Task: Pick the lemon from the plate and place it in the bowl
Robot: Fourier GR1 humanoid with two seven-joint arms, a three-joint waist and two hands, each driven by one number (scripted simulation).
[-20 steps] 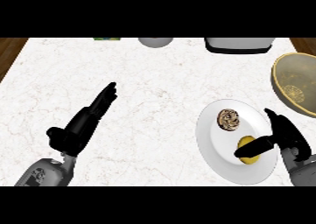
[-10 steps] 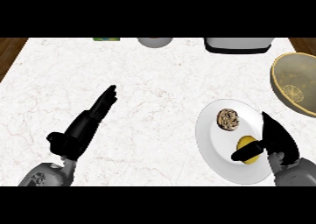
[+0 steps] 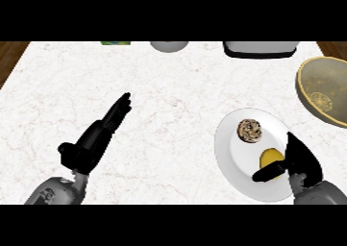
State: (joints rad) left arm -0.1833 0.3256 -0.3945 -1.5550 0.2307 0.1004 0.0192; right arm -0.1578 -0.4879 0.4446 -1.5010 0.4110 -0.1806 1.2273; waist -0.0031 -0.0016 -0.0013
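The yellow lemon (image 3: 270, 155) lies on the white plate (image 3: 229, 149) at the lower right, beside a round brown cookie (image 3: 250, 130). My right hand (image 3: 302, 160) rests over the plate's right side. Its fingers run straight along the lemon's right side, and its thumb (image 3: 269, 171) lies just in front of the lemon, touching or nearly touching it. The tan bowl (image 3: 330, 93) stands at the right edge, beyond the plate, with a lemon-slice pattern inside. My left hand (image 3: 96, 138) stays open on the counter at the lower left, fingers pointing away.
Along the counter's far edge stand a white and black appliance (image 3: 261, 48), a grey round object (image 3: 168, 46) and a small green item (image 3: 116, 43). The dark wooden floor shows past the counter's left edge (image 3: 4, 67).
My right hand has drawn back toward the near edge, uncovering more of the lemon. The lemon stays on the plate. My left hand has shifted slightly to the right.
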